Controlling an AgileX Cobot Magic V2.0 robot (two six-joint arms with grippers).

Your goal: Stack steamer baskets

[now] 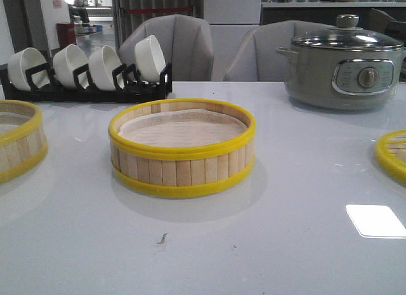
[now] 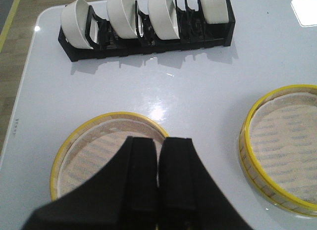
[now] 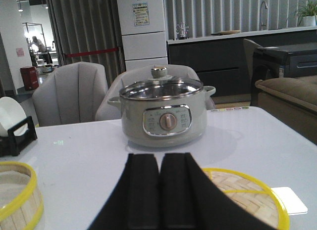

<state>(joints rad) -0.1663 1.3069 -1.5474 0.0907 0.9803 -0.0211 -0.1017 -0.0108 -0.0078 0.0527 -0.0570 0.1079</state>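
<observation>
Evidently nothing is stacked yet: the centre basket [image 1: 182, 148] sits alone on the surface [image 1: 254, 244], the left basket [image 2: 106, 151] right under my left end effector [image 2: 158, 163], the yellow-rimmed piece [image 3: 247, 195] beneath my right end effector [image 3: 159, 190]. Both are pressed closed, empty, poised for a pickup.

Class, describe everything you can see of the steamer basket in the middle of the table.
The middle steamer basket is a round, shallow tray with pale vertical wood-slat walls, seemingly bamboo, and bright yellow rims at top and bottom. A whitish liner covers its inside. It stands upright and lidless on the glossy white table, between another basket and a flat steamer lid, in front of the bowl rack. Nothing but the table touches it.
</observation>
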